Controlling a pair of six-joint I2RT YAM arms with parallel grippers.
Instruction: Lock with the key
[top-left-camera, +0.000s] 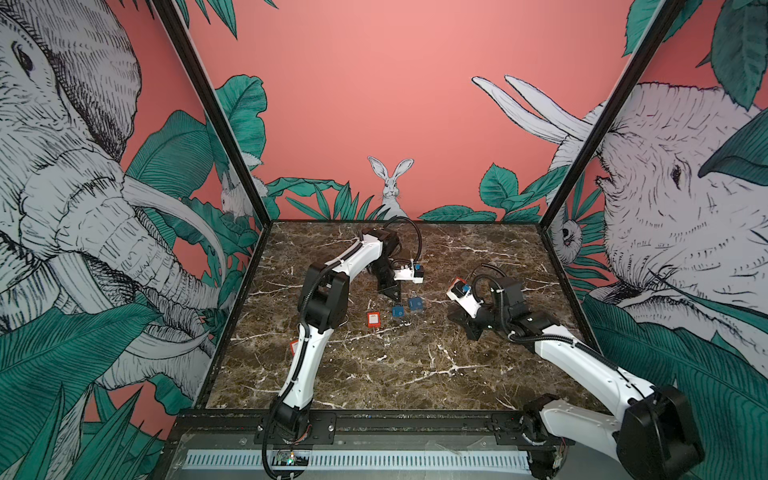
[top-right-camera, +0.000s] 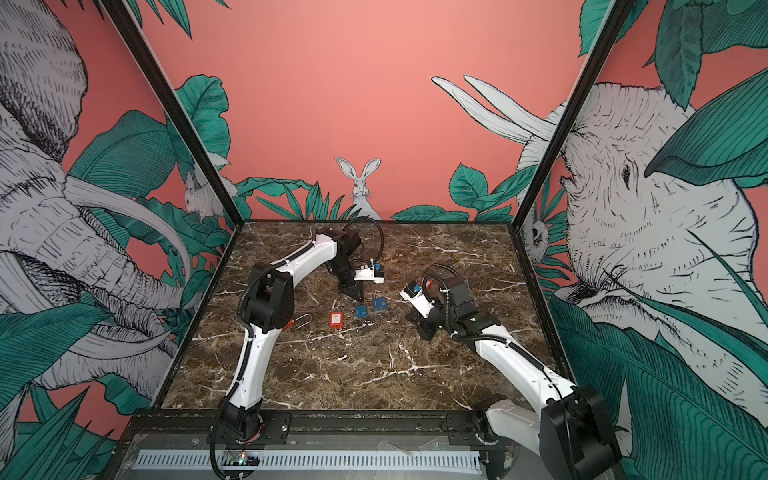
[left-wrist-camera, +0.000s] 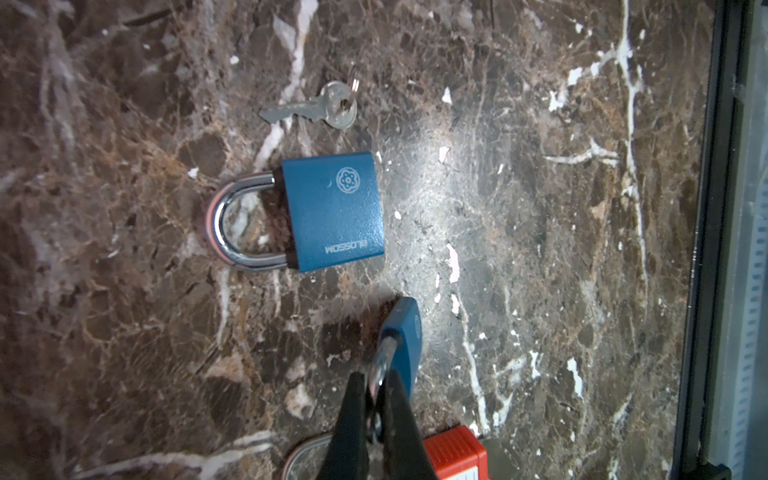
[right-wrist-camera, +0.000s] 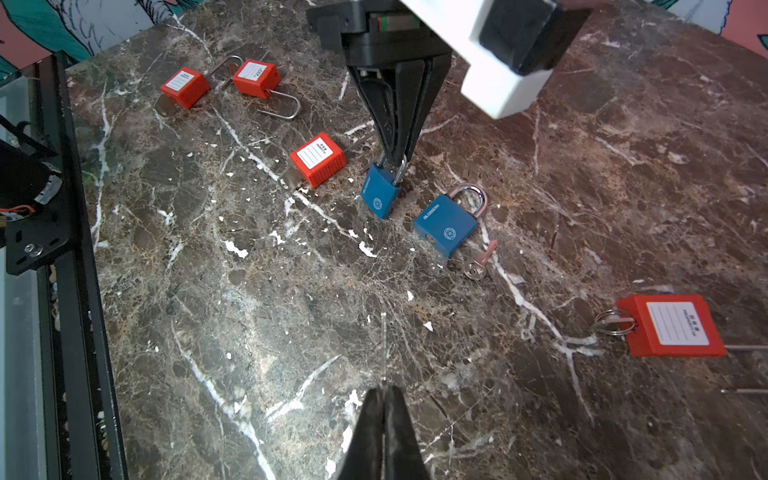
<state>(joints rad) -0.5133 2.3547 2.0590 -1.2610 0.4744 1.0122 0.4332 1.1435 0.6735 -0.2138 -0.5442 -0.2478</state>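
**Left jaws clamped on a blue padlock; key lay loose on the bench**

The left jaws were closed tight on the steel shackle (left-wrist-camera: 384, 357) of a small blue padlock (right-wrist-camera: 380, 195). It hung tilted beneath them, its lower corner at or just above the bench (right-wrist-camera: 291, 332); I could not tell which.

Just beside those jaws on one side lay a red padlock (right-wrist-camera: 318, 160) with a white label. On the other side, near but apart, a second blue padlock (left-wrist-camera: 332, 212) lay flat.

The key (left-wrist-camera: 316, 108), with a small ring through its head, lay on the bench just beyond that flat padlock, on the side away from the left jaws. It was close to the padlock but not touching it.

Farther off, past the red padlock, two more red padlocks (right-wrist-camera: 254, 79) lay close together.

The right jaws were pressed together with nothing between them, over bare bench and well apart from the key and both blue padlocks. A fourth red padlock (right-wrist-camera: 669, 326) lay off to one side of them.
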